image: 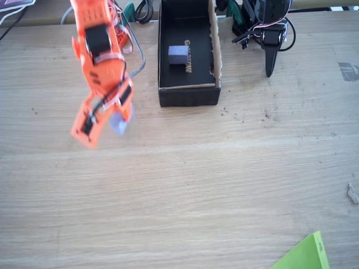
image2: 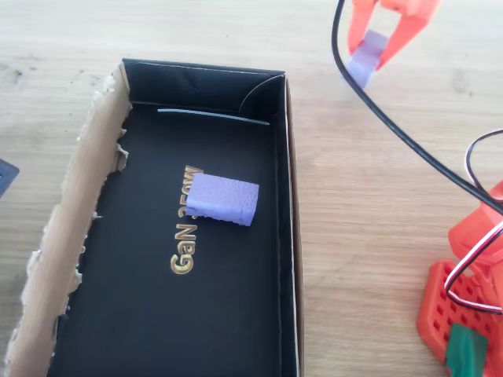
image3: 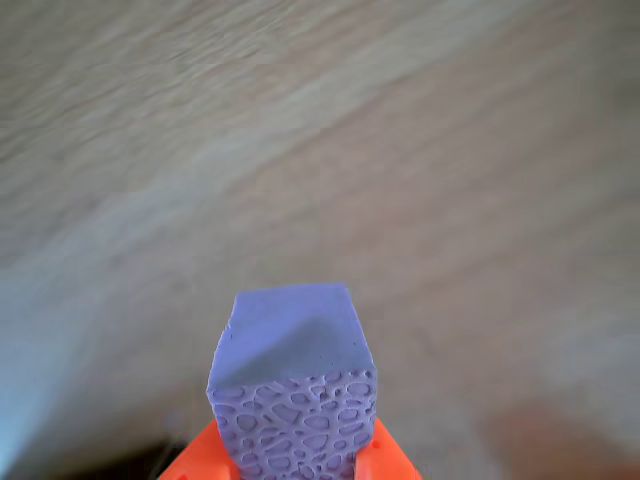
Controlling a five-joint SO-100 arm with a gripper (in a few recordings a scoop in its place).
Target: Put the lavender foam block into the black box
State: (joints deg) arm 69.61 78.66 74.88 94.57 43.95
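An orange robot arm's end effector (image: 106,120) hangs above a pale wooden bench (image: 224,185), its two fingers clamped on a lavender foam block (image: 119,122). In the wrist view the block (image3: 292,380) juts forward from between the orange fingers (image3: 385,460), its porous end face toward the camera. The fixed view puts the held block left of the black box (image: 188,95), apart from it. In the overhead view a second, shorter lavender block (image2: 223,199) lies on the box floor, partly covering gold lettering (image2: 185,251).
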